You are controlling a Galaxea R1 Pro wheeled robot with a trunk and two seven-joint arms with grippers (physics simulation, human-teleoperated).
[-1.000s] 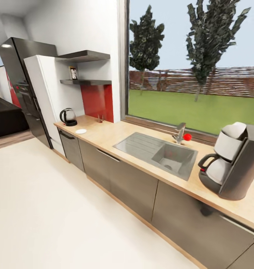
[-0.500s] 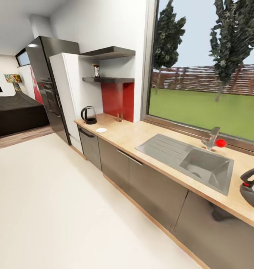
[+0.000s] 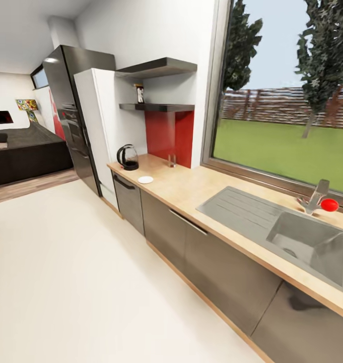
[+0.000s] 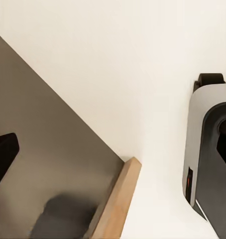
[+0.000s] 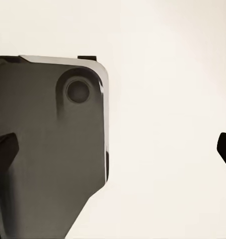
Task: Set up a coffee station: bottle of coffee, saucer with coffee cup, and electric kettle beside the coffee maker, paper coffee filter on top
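kettle [image 3: 127, 157] and saucer [image 3: 145, 179] far along counter [image 3: 201, 186] | both claws: state unclear | risk: base clipping cabinets en route

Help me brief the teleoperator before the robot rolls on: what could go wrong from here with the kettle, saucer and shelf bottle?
1. The saucer lies near the countertop's front edge; a careless reach could push it off.
2. The electric kettle stands near the counter's far end, beside the white cabinet, leaving tight room for an arm.
3. The bottle of coffee sits high on the shelf, under another shelf, so lifting it out may bump something.
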